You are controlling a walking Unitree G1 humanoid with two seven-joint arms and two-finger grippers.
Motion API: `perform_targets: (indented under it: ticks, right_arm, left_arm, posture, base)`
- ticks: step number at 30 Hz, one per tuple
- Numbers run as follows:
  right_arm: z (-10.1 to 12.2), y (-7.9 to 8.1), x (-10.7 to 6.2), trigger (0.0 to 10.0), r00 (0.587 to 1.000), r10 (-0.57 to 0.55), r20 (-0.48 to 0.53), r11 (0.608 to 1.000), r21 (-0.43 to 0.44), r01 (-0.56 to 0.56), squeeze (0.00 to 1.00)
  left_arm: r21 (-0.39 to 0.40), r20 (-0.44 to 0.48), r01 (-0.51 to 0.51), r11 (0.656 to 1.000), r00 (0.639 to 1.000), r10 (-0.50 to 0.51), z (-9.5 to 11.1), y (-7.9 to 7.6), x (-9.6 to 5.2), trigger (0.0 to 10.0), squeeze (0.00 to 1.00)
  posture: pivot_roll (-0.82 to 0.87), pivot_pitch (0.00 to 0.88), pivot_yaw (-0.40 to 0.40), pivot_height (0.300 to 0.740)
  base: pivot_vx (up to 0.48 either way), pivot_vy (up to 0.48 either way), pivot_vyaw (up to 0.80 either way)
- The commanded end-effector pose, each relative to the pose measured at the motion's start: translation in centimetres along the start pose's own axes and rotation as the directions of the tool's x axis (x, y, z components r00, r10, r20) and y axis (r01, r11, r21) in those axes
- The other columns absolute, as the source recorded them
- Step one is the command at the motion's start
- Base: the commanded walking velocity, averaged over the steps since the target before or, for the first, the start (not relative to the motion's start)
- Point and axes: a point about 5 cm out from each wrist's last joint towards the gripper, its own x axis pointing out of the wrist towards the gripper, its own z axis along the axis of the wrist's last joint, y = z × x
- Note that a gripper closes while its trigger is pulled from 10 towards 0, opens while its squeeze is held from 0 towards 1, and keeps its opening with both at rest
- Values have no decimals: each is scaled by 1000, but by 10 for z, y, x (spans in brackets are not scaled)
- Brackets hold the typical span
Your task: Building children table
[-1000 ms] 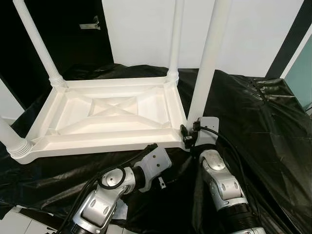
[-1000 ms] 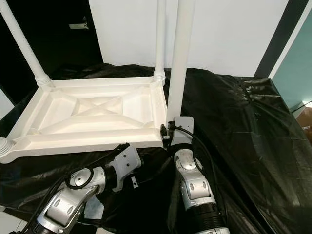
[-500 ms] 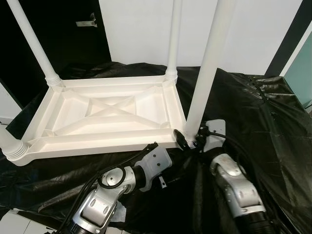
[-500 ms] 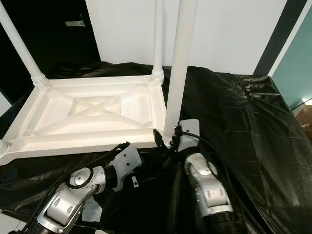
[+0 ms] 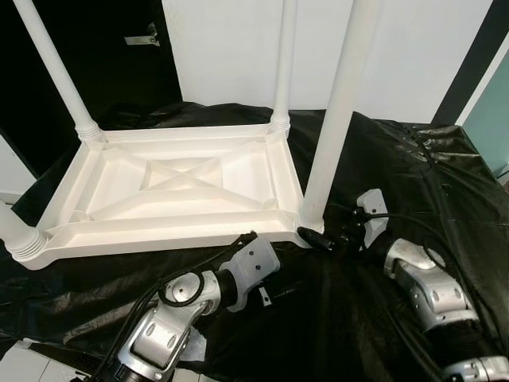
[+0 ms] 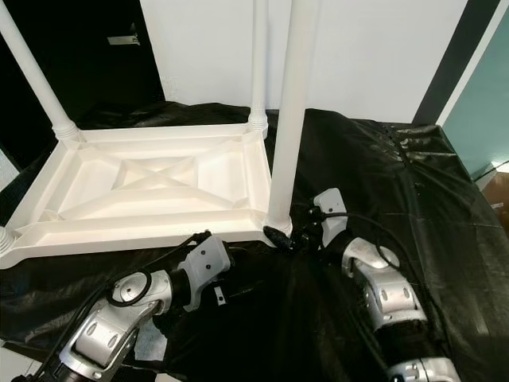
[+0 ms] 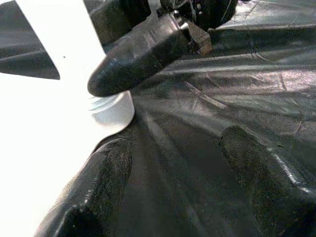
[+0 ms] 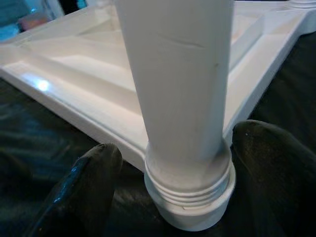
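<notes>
A crumpled black plastic sheet covers the whole work surface. On it lies the white plastic children's table top, upside down, with its ribbed underside facing up. Four long white round legs stand up from its corners; the front right leg, the nearest one to the robot's right side, rises almost upright, its long axis vertical, and its threaded collar sits at the corner socket of the top.

The right gripper is held low above the sheet, reaching to this collar from the robot's right side. Its two black fingers are spread wide, one on each side of the collar, and they hold nothing; whether the pads touch the collar I cannot tell. The left gripper hovers low above the sheet just in front of the table's front edge, pointing to the same corner, also spread apart and holding nothing.

I judge that the right arm is nearer, so closing around the collar is its work
</notes>
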Motion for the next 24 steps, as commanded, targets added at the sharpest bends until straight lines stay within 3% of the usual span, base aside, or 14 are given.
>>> perform_targets:
  ticks: [1,9,19,20,21,22,24]
  right_arm:
    - [-1,0,7,10000,995,93,-32,996,-8,-94,0]
    - [7,-7,24,10000,971,220,-93,970,-84,-228,0]
    - [8,-13,33,10000,950,262,-169,944,-161,-289,0]
    - [7,-14,34,2941,947,265,-184,939,-173,-296,0]
    - [7,-14,34,2941,947,265,-184,939,-173,-296,0]
    - [6,-15,34,0,944,271,-190,938,-168,-303,0]
    - [5,-15,33,0,942,276,-193,939,-154,-307,0]
  left_arm:
    - [5,-6,-21,1000,1000,21,0,4,-1,10000,0]
    - [4,-3,-37,999,999,37,2,6,-1,10000,0]
    - [3,1,-42,999,999,42,3,6,0,10000,0]
    - [2,2,-44,999,999,44,3,6,0,10000,0]
    - [2,2,-44,999,999,44,3,6,0,10000,0]
    - [2,2,-45,999,999,45,4,6,0,10000,0]
    - [1,2,-48,999,999,48,4,6,0,10000,0]
  posture:
    - [5,0,-32,740]
    - [21,0,-37,740]
    - [29,0,-42,740]
    - [32,0,-48,740]
    - [32,0,-48,740]
    - [35,0,-50,740]
    - [37,0,-54,740]
  base:
    - [0,0,0]
    - [0,0,0]
    - [0,0,0]
    - [0,0,0]
    - [0,0,0]
    - [0,0,0]
    - [0,0,0]
